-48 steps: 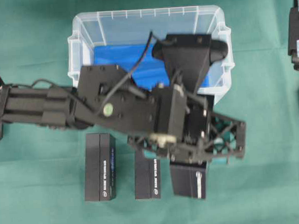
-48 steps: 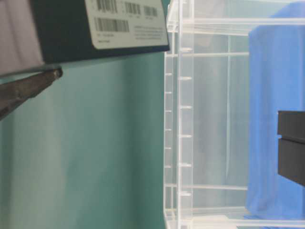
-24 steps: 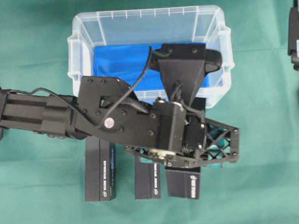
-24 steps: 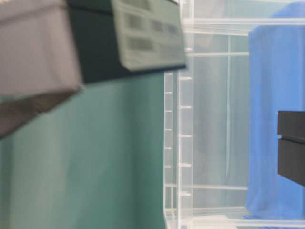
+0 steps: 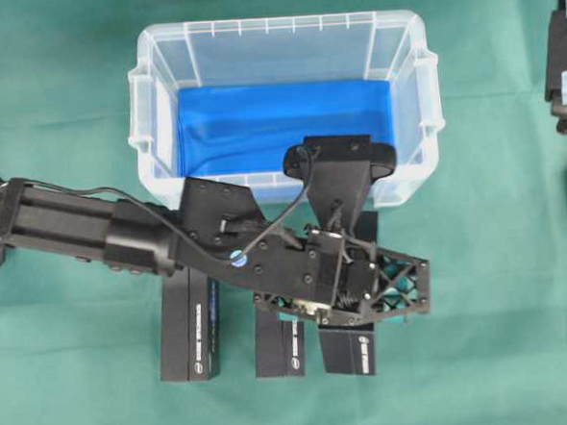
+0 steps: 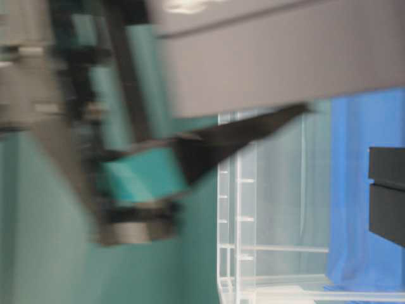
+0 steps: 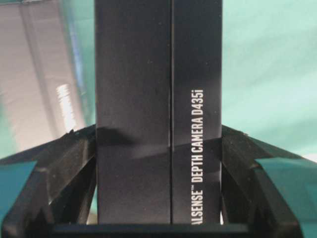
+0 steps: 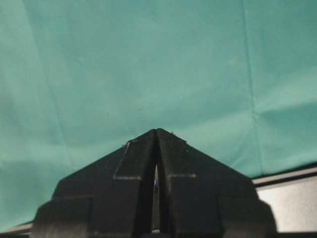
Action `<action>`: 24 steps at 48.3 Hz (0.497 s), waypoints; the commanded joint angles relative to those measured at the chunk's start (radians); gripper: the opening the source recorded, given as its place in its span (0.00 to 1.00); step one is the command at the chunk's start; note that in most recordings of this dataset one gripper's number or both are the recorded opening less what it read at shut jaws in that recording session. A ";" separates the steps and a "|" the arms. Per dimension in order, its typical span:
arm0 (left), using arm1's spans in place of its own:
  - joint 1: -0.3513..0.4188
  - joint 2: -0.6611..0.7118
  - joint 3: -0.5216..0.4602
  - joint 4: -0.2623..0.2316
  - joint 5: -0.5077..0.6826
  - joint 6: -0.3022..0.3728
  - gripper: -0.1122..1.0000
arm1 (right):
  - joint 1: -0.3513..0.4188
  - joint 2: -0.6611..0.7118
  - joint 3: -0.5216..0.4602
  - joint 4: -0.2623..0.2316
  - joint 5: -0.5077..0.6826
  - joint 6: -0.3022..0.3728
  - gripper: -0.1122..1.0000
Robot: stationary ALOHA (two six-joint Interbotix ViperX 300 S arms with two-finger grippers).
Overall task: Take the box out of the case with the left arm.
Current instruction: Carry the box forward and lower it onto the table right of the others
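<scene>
Three black boxes [image 5: 187,324] outside the case [image 5: 152,105], one [image 7: 158,114] in the left tool [image 7: 158,218].

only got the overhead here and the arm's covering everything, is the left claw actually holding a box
Observer: Yes. The left wrist view shows a black box clamped between the fingers of the left claw.
Operator: any print on it
Observer: White lettering along its side reads DEPTH CAMERA D435i.
Operator: and the right claw
Observer: In the right wrist view the right claw is shut on nothing, above the green cloth.
</scene>
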 commanded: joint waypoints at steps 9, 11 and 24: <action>-0.015 -0.051 0.083 0.005 -0.118 -0.035 0.65 | 0.000 0.002 -0.011 -0.002 -0.002 0.002 0.10; -0.020 -0.043 0.087 0.005 -0.127 -0.040 0.65 | 0.000 0.002 -0.011 -0.002 -0.002 0.000 0.10; -0.020 -0.031 0.089 0.005 -0.163 -0.031 0.65 | -0.002 0.002 -0.008 -0.003 -0.002 0.002 0.10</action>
